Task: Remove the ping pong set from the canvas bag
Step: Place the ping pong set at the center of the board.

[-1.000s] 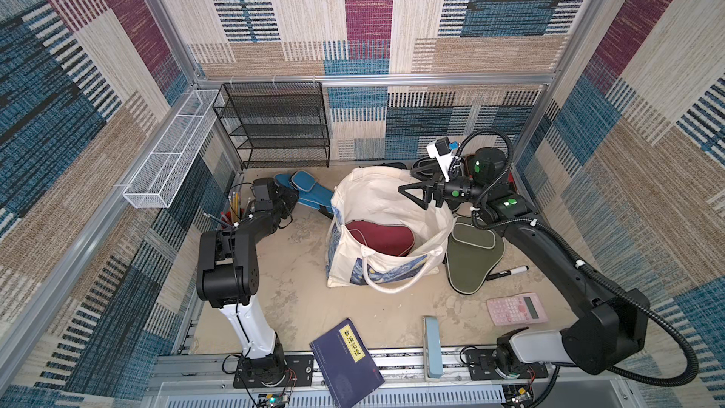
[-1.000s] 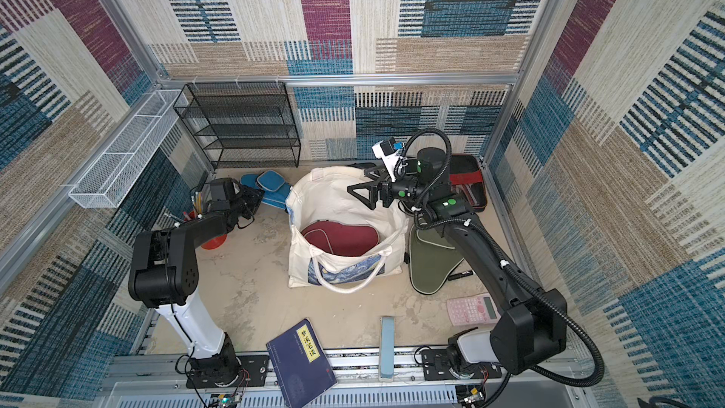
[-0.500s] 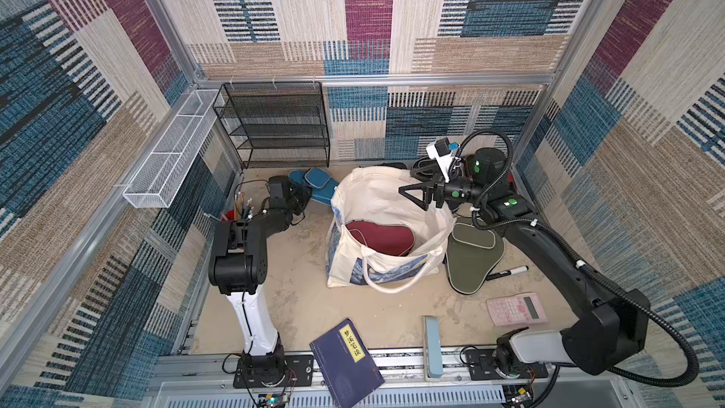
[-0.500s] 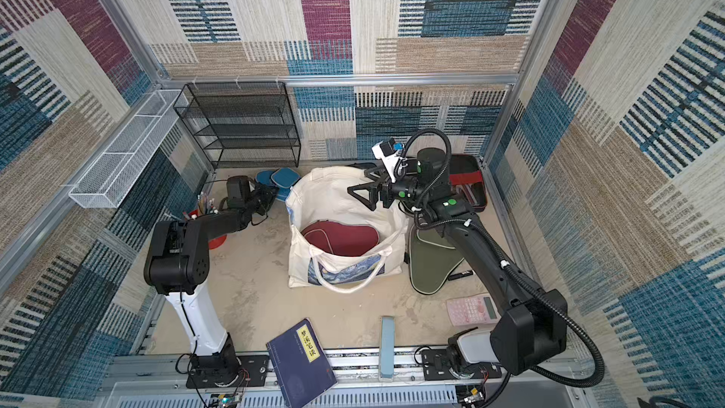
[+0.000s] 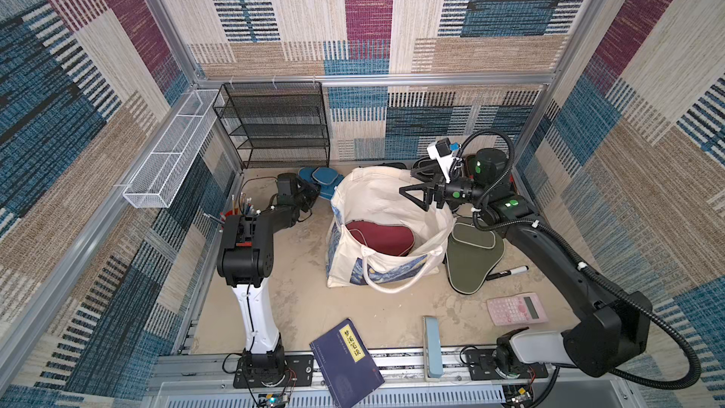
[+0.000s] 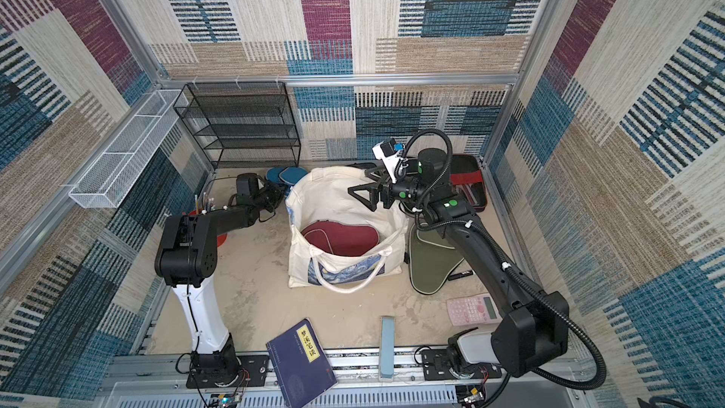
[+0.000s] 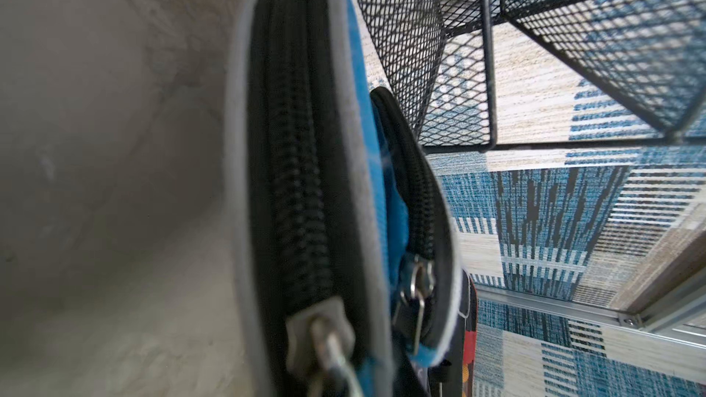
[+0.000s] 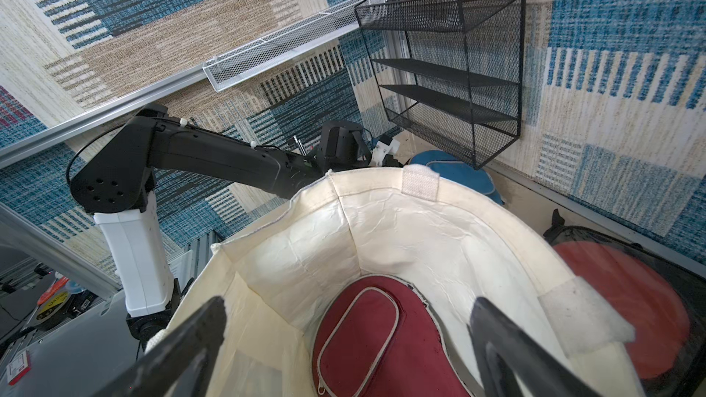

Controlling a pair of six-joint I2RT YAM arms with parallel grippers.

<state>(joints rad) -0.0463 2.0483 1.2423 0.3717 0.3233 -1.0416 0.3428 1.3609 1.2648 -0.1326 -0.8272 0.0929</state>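
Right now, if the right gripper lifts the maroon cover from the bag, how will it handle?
The maroon cover looks flat and padded with a piped rim, so probably fairly stiff and light. Its fabric should grip well. The canvas bag is soft-walled and may sag or drag along.

Matte black on left arm (image 5: 251,229) and right arm (image 5: 549,253), rounded at the joints, pale on each lowest link. Looped on the right with a ribbed black hose (image 5: 694,359); cinched with white zip ties (image 5: 580,266). Lit by green dots (image 5: 510,203). Capped with a white camera block (image 5: 441,151). Black and triangular in the fingers (image 8: 183,341) of right gripper (image 8: 347,301).
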